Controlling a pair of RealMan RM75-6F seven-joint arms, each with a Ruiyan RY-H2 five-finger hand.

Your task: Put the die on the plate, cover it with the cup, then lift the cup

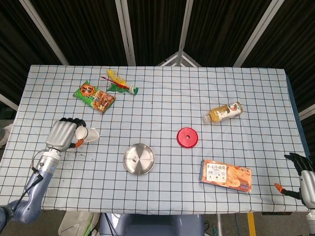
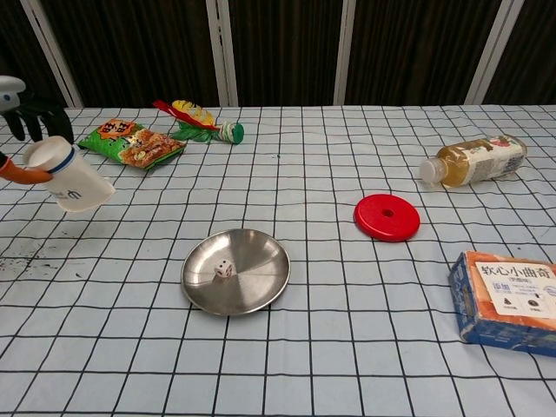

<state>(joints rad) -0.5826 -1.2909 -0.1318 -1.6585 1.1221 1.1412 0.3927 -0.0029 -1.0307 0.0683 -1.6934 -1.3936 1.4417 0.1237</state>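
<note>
One die (image 2: 224, 269) already sits on the plate (image 2: 261, 291), a little left of its middle, so the first step reads as done and the covering comes next. You have the cup (image 2: 74, 181) grasped in your left hand (image 1: 63, 134), clear of the bench (image 2: 313, 200) and tilted, its closed end toward the hand and its mouth pointing down and toward the plate. That tilt suits you: the mouth must face down to drop over the die. The cup is well left of the plate, so you have a carry across and a turn upright over the die to make. Your right hand (image 1: 304, 174) waits at the bench's near right corner, grasping nothing, fingers apart, out of the way. The snack bag (image 2: 130, 143), red disc (image 2: 387, 216), bottle (image 2: 473, 161) and box (image 2: 508, 300) lie off your path.
</note>
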